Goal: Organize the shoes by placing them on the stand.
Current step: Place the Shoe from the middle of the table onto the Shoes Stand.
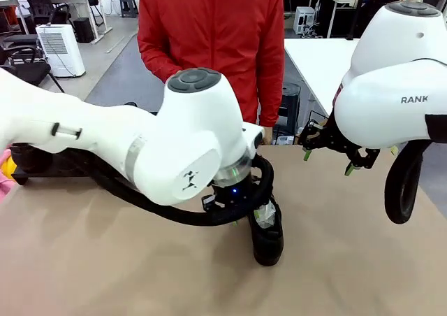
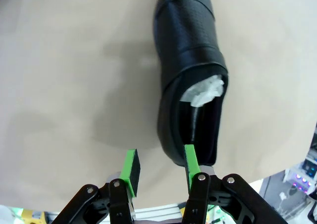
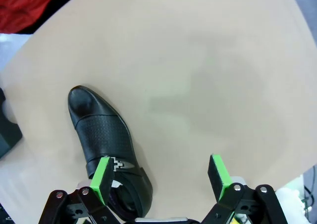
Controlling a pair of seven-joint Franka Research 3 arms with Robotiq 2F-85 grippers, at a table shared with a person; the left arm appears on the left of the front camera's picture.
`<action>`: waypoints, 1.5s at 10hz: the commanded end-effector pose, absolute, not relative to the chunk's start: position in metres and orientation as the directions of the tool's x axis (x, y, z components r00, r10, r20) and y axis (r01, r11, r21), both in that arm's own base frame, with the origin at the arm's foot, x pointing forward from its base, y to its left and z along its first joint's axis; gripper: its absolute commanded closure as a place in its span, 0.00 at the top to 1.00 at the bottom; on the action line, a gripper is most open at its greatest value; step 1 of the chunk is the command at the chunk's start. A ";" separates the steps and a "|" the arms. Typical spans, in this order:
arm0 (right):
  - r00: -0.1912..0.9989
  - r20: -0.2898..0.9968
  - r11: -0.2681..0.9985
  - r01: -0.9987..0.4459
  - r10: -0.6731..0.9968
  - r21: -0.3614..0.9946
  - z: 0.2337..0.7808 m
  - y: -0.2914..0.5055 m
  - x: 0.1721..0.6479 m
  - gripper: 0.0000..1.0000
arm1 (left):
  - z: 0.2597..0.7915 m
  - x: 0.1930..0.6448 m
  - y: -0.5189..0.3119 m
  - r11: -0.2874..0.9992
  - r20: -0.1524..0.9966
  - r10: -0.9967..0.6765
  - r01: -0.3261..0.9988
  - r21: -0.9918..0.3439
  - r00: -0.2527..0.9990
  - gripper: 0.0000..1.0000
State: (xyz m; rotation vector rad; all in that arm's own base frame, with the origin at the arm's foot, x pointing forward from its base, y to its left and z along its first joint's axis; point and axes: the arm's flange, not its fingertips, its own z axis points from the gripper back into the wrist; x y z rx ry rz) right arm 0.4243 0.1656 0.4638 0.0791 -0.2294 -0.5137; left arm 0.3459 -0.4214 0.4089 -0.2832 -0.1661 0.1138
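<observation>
The left arm is getting a hold on a shoe.

In the left wrist view, the left gripper [image 2: 159, 172] is sitting half open at 6 o'clock, one green pad [image 2: 190, 159] reaching into the heel of a black shoe [image 2: 190, 85] on the table [image 2: 64, 85]; I cannot tell if it is pinching yet. The right gripper [image 3: 161, 177] is hanging wide open, holding nothing, the same shoe [image 3: 101, 130] at its 9 o'clock. Next, I think, the left jaws need squeezing, then lifting toward the stand [image 1: 24, 163], at 9 o'clock in the front view.
</observation>
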 end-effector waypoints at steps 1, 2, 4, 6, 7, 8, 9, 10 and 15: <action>0.855 0.186 0.874 0.464 -0.485 0.146 0.466 0.164 0.427 1.00 | 0.411 0.357 -0.433 0.950 0.184 0.102 -0.040 -0.311 0.978 0.49; 0.855 0.186 0.874 0.464 -0.485 0.146 0.466 0.164 0.427 1.00 | 0.409 0.359 -0.436 0.951 0.171 0.087 -0.031 -0.308 0.981 0.49; 0.855 0.186 0.874 0.464 -0.485 0.146 0.466 0.164 0.427 1.00 | 0.397 0.361 -0.443 0.961 0.149 0.065 -0.022 -0.274 0.987 0.49; 0.855 0.186 0.874 0.464 -0.485 0.146 0.466 0.164 0.427 1.00 | 0.386 0.364 -0.452 0.972 0.149 0.036 0.000 -0.234 0.988 0.49; 0.855 0.186 0.874 0.464 -0.485 0.146 0.466 0.164 0.427 1.00 | 0.379 0.366 -0.455 0.974 0.138 0.030 0.002 -0.226 0.990 0.49; 0.855 0.186 0.874 0.464 -0.485 0.146 0.466 0.164 0.427 1.00 | 0.370 0.370 -0.456 0.975 0.126 0.037 -0.008 -0.223 0.991 0.49; 0.855 0.186 0.874 0.464 -0.485 0.146 0.466 0.164 0.427 1.00 | 0.364 0.371 -0.458 0.975 0.128 0.039 -0.009 -0.222 0.991 0.49; 0.855 0.186 0.874 0.464 -0.485 0.146 0.466 0.164 0.427 1.00 | 0.356 0.372 -0.460 0.979 0.116 0.038 -0.014 -0.202 0.992 0.49; 0.855 0.186 0.874 0.464 -0.485 0.146 0.466 0.164 0.427 1.00 | 0.351 0.377 -0.458 0.983 0.132 0.030 -0.005 -0.183 0.991 0.00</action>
